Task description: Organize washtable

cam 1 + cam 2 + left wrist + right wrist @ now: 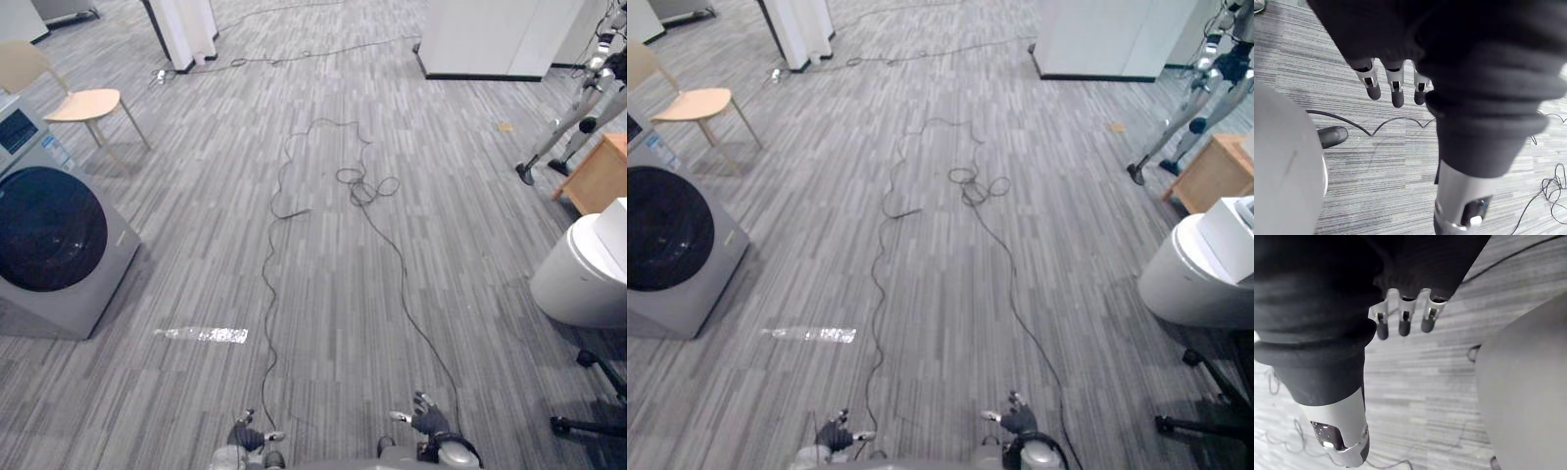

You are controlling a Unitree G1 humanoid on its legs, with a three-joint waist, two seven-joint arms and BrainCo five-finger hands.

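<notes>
**Both hands low and empty, open floor ahead**

L hand [250, 431] and R hand [426, 419] hang at the near edge of the head view, well apart. In the wrist views the fingers [1397, 93] of the L and the fingers [1403, 323] of the R point down at an angle, relaxed, nothing in either, over grey striped carpet [196, 196].

Left side: grey washing machine [59, 245] w/ dark round door, a pale wooden chair [83, 103] just behind it. A shiny strip of tape [201, 335] lies on the carpet near the machine's front corner.

Right side: white rounded unit [578, 274] w/ a white box [1229, 235] on top; can't tell if this is the washtable. Beyond it a wooden cabinet [598, 176], and a second humanoid [588, 98] stands by that. A black wheeled base [598, 392] sits nearer, below the unit.

Far end: white partition [500, 39] and white pillar [184, 29].
</notes>
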